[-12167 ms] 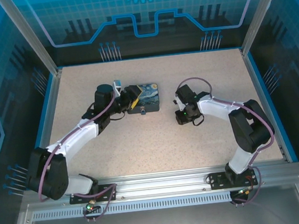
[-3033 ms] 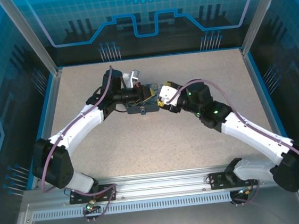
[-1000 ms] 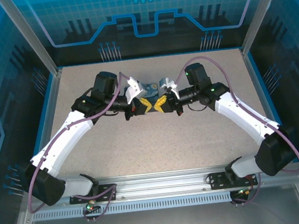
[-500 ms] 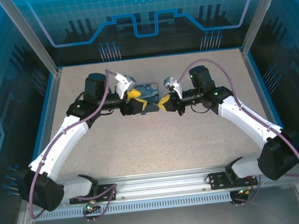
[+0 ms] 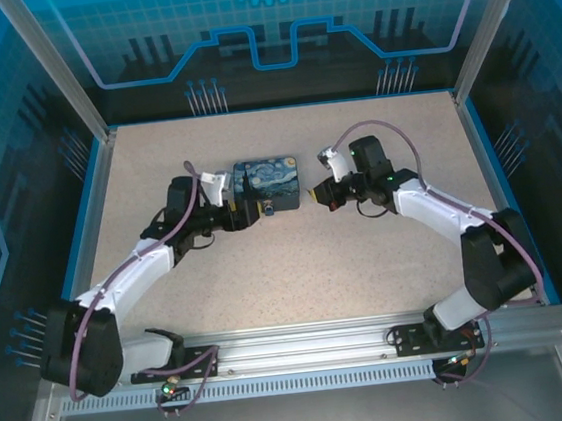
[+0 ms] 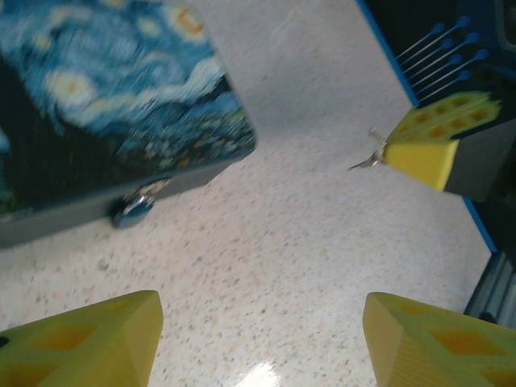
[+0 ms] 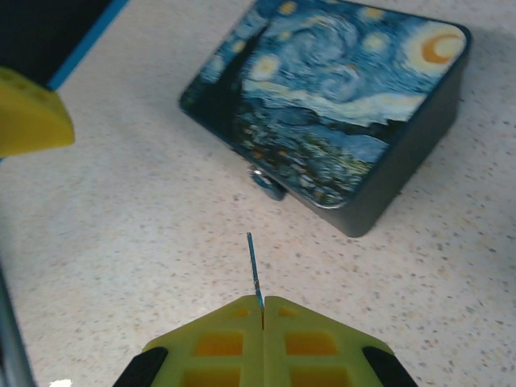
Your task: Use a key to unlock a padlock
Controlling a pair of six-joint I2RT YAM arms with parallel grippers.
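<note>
— Where's the right gripper (image 7: 263, 305)?

— Well above the worktop (image 7: 121, 234), to the right of the painted tin (image 7: 322, 97). Its yellow fingers are pressed together and clamped on the key (image 7: 253, 266). The thin blade sticks straight out past the tips.

— Aimed at what?

— More or less at the padlock (image 7: 267, 185). That hangs low on the tin's front wall, right at its bottom edge. The key's tip is near it but apart, with a strip of speckled worktop between the two.

— And the left gripper (image 6: 262, 310)?

— Its fingers are spread wide apart. It is held well above the worktop, by the tin's front left corner, facing across toward the other arm. In its wrist view the padlock is up to the left, tucked under the tin's edge. One of the right gripper's yellow fingertips, with the key poking out of it, shows at the upper right.

— Is there room to move in there?

— Yes. The stretch in front of the tin, between the two grippers, is open worktop. From above, the tin stands around the middle of the far half, with its sides well apart from the blue rim (image 5: 94, 205) on the left and on the right. The worktop toward the arm bases is open too. I can't tell whether the padlock touches the worktop or hangs just over it.
</note>
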